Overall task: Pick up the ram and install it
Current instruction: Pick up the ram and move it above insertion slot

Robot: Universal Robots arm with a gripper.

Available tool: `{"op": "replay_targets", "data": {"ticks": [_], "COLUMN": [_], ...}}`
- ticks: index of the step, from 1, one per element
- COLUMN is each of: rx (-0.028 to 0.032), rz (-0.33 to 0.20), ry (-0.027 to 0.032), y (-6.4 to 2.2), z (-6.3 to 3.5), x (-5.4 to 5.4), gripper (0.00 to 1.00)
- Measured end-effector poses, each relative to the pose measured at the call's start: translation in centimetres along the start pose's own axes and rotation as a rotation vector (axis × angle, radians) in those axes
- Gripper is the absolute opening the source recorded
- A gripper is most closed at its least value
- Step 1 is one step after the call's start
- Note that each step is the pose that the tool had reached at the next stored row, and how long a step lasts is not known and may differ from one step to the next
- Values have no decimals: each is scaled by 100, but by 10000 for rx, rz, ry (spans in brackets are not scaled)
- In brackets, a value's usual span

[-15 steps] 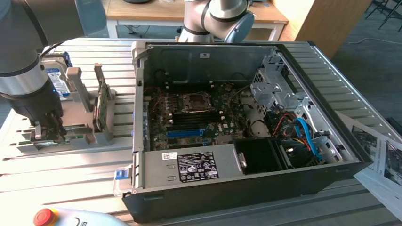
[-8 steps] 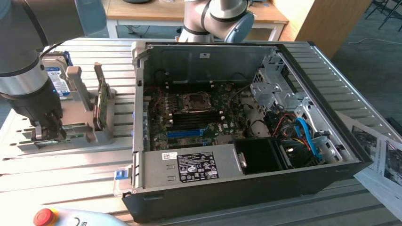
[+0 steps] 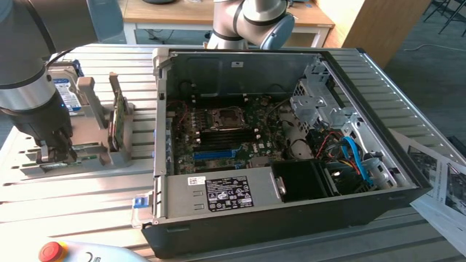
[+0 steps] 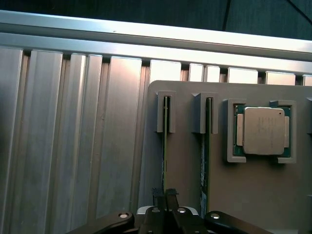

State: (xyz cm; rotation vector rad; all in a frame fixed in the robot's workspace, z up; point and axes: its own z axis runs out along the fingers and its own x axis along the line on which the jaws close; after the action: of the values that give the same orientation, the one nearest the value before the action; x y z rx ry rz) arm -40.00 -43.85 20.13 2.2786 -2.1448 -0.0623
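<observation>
Wrist view gives us the clearest look. The gripper (image 4: 165,196) has its two black jaws drawn almost together, pinching the upper edge of the ram (image 4: 165,146). The ram is a thin green stick standing on edge in a notched slot of the matte grey holder (image 4: 185,165). A second stick (image 4: 206,146) stands in the neighbouring slot, between the ram and a CPU (image 4: 263,130), whose dull metal lid sits in a square pocket.

In the exterior view the holder rests on the ribbed aluminium table (image 3: 87,202) at that view's left. It is well apart from the motherboard (image 3: 218,136) inside the open black computer case (image 3: 291,229).

We judge the ram light and stiff but fragile. It is too thin to take bending or twisting, and its flat faces are smooth enough to slip. A hold is best taken across those faces, near mid-length and along the upper edge, away from the contacts.
</observation>
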Motion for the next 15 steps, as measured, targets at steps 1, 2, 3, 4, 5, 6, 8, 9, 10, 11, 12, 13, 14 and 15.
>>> {"op": "replay_targets", "data": {"ticks": [1, 2, 3, 4, 5, 6, 8, 9, 10, 11, 12, 13, 14, 15], "rx": [0, 0, 0, 0, 0, 1, 2, 2, 3, 3, 5, 5, 7, 7], "rz": [0, 0, 0, 5, 14, 29, 72, 102, 143, 189, 239, 291, 336, 381], "ry": [0, 0, 0, 0, 0, -1, -3, -3, -5, -7, -8, -10, -11, -13], "y": [0, 0, 0, 0, 0, 0, 0, 0, 0, 0, 0, 0, 0, 0], "z": [0, 0, 0, 0, 0, 0, 0, 0, 0, 0, 0, 0, 0, 0], "x": [0, 0, 0, 0, 0, 0, 0, 0, 0, 0, 0, 0, 0, 0], "gripper": [12, 12, 12, 12, 12, 12, 12, 12, 12, 12, 12, 12, 12, 12]}}
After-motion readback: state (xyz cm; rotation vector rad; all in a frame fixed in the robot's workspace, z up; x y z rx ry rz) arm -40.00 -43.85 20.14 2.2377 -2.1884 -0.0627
